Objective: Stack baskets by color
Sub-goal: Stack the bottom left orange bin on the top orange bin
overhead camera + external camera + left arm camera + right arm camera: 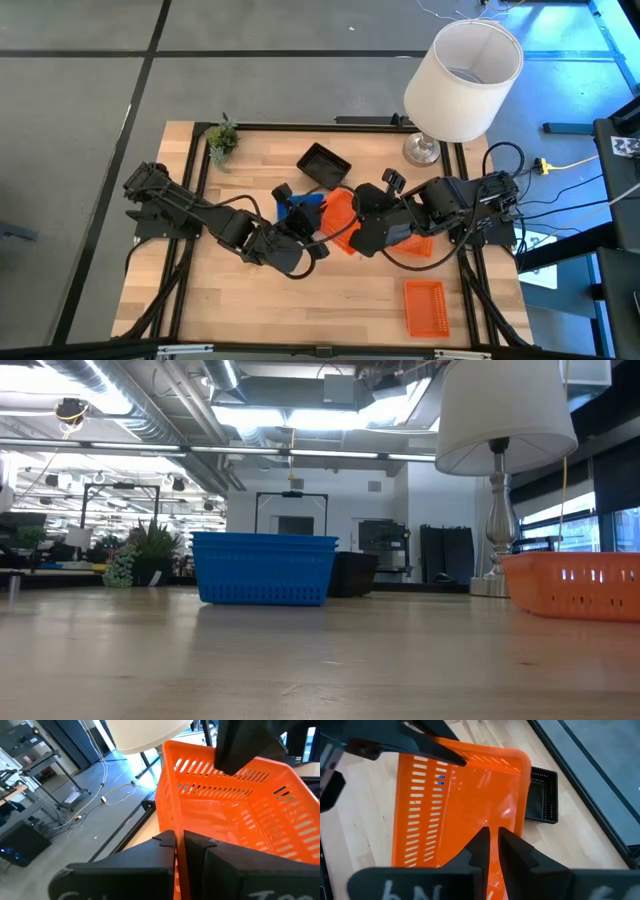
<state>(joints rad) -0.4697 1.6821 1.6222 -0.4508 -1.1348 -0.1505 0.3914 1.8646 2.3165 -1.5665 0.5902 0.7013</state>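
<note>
My left gripper holds one orange basket (pixel 340 212) above the table's middle, shut on one end, with my right gripper (pixel 358 222) slightly open at the opposite end. The low view does not show this basket. On the table beneath and to the left stand stacked blue baskets (pixel 265 568), resting on their bottoms. A black basket (pixel 323 163) sits farther back. A second orange basket (pixel 423 305) lies near the front right, and another (pixel 415 243) shows under my right arm. My left gripper pinches the orange basket's end wall at its rim (pixel 179 836) between its two fingers, coming in about level from the table's left. The basket reaches away from the fingers, clear of the table. My right gripper's two fingers stand slightly apart at the rim of the opposite end wall, slanting down from the table's right. The basket hangs tilted, with bare table showing under it.
A big white lampshade (pixel 462 80) on its lamp stands at the back right corner, a small green plant (pixel 222 140) at the back left. Bare wood lies along the front of the table, left of the front orange basket.
</note>
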